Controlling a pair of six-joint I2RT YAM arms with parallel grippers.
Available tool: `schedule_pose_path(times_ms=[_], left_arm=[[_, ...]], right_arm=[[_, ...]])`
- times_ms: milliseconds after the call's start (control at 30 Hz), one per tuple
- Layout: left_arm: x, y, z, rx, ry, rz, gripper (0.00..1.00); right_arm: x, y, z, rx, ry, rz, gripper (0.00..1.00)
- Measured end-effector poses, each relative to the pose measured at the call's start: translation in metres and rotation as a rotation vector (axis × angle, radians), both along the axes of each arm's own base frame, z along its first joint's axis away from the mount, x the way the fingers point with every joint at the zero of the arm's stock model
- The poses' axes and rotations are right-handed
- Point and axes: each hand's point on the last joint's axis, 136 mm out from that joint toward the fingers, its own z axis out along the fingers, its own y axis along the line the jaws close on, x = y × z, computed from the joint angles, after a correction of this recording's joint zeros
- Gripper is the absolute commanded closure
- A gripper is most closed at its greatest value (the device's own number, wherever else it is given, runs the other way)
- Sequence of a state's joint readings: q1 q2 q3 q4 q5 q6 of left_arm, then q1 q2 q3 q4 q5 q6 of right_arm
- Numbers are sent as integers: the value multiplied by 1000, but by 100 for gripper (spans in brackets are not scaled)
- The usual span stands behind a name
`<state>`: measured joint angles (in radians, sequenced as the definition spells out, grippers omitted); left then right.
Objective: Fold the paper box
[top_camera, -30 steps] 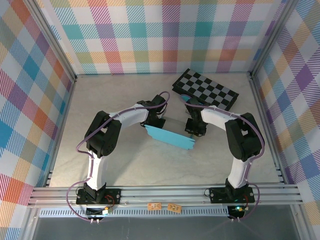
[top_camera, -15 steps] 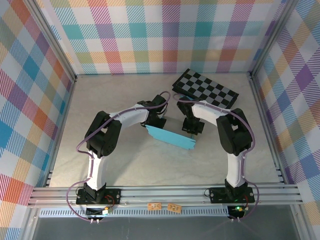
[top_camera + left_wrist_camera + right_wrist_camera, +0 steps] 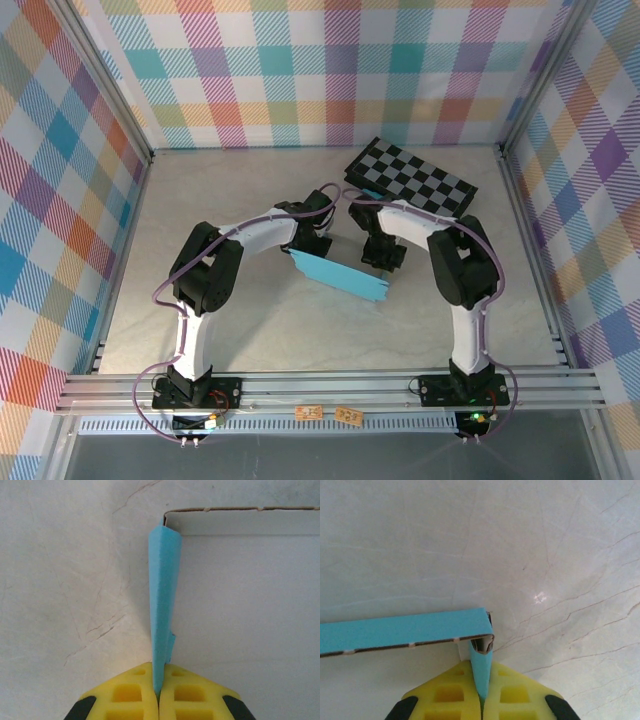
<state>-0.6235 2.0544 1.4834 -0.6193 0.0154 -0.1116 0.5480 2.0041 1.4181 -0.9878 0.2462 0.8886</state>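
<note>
The paper box (image 3: 338, 275) lies mid-table, teal outside with its grey-white inner side (image 3: 345, 248) facing up and a long teal wall raised along its near edge. My left gripper (image 3: 312, 243) stands at its left end. In the left wrist view that gripper (image 3: 159, 672) is shut on the upright teal end wall (image 3: 162, 595), with the pale floor panel (image 3: 240, 605) to the right. My right gripper (image 3: 381, 256) is at the right end. Its yellow fingers (image 3: 512, 692) are shut on the folded teal corner flap (image 3: 482, 667), where the long wall (image 3: 405, 630) meets it.
A black-and-grey checkerboard (image 3: 412, 178) lies at the back right, with a small teal piece (image 3: 371, 192) by its near edge. Plaid walls close in the table on three sides. Metal rails (image 3: 320, 385) run along the front by the arm bases.
The right arm's elbow has swung in towards the middle while its gripper stayed on the box's right end. The left arm and the box have hardly moved.
</note>
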Motion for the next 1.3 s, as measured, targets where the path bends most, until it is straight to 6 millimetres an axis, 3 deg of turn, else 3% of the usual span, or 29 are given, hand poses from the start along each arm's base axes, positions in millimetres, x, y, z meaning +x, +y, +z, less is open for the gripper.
schedule_pose_path(times_ms=[200, 333, 433, 567, 833, 967, 1067, 1300], left_arm=[[0, 1, 0, 0, 0, 5, 100], [0, 0, 0, -1, 0, 6, 100], [0, 1, 0, -1, 1, 8, 100], [0, 0, 0, -1, 1, 8, 100], [0, 1, 0, -1, 1, 8, 100], [0, 0, 0, -2, 2, 7, 100], [0, 0, 0, -2, 1, 7, 100], [1, -1, 1, -7, -2, 8, 100]], right_arm=[[-7, 2, 29, 88, -38, 0, 68], [-8, 7, 48, 146, -78, 0, 63], [-17, 6, 48, 166, -75, -1, 60], [-30, 3, 32, 176, -31, -3, 60], [-31, 9, 8, 191, 6, -5, 71], [-31, 11, -8, 180, 36, -7, 88], [-30, 9, -6, 169, 32, -9, 100], [-28, 7, -4, 62, 61, 17, 100]])
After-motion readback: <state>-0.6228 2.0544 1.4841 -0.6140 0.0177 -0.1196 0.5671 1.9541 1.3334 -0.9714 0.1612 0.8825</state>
